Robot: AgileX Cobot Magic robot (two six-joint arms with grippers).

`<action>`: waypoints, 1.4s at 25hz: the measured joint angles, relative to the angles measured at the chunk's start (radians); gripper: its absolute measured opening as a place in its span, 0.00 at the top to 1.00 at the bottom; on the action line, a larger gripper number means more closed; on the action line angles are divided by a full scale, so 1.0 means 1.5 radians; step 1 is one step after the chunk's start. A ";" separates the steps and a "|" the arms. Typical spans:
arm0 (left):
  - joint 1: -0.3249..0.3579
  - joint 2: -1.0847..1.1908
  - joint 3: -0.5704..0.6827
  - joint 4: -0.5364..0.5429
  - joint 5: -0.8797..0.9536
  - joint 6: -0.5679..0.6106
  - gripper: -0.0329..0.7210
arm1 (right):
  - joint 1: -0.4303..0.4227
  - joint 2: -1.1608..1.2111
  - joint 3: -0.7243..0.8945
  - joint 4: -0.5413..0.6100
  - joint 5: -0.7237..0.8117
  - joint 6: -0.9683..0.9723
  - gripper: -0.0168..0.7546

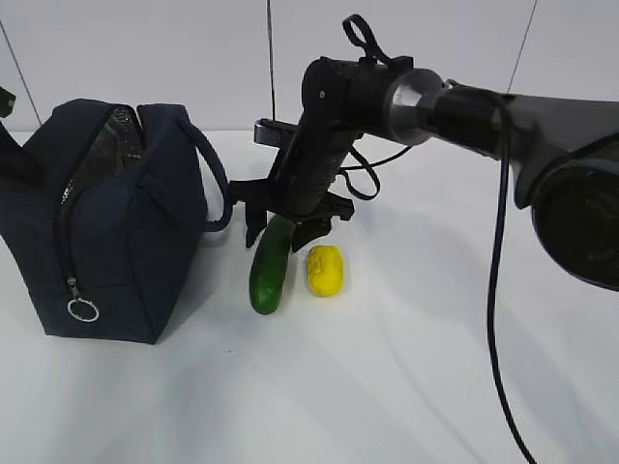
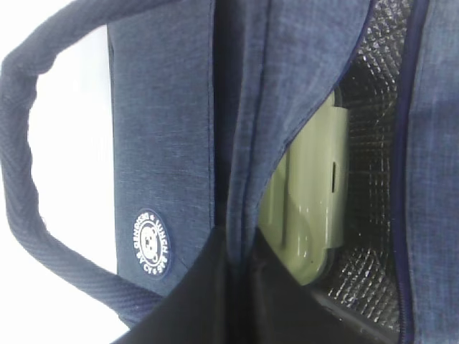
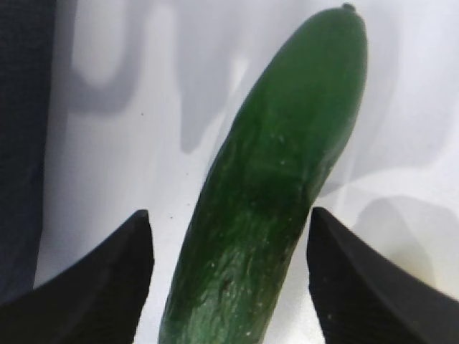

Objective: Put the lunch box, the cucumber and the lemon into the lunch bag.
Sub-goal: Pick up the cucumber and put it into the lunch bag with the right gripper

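White table (image 1: 406, 387) and a pale wall fill the scene. On the left stands the boxy navy fabric lunch bag (image 1: 116, 232), unzipped, its silvery lining showing; inside sits the sage-green lunch box (image 2: 308, 215). The smooth dark green cucumber (image 1: 270, 266) lies on the table between the spread fingers of the right hand (image 1: 285, 230), apparently untouched. The bumpy yellow lemon (image 1: 325, 271) rests just beside it. The left hand, partly in view, is closed at the bag.
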 joint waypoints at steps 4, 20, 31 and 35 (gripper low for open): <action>0.000 0.000 0.000 0.000 0.000 0.000 0.96 | 0.000 0.012 0.000 0.011 -0.003 0.001 0.32; 0.000 0.000 0.000 0.003 0.000 0.000 0.96 | 0.000 0.018 0.000 0.060 0.010 -0.010 0.55; 0.000 0.000 0.000 0.034 -0.015 -0.001 0.96 | 0.000 0.018 -0.231 0.050 0.122 -0.054 0.55; 0.000 0.000 0.000 0.035 -0.014 -0.003 0.96 | 0.000 0.018 -0.342 0.052 0.127 -0.058 0.55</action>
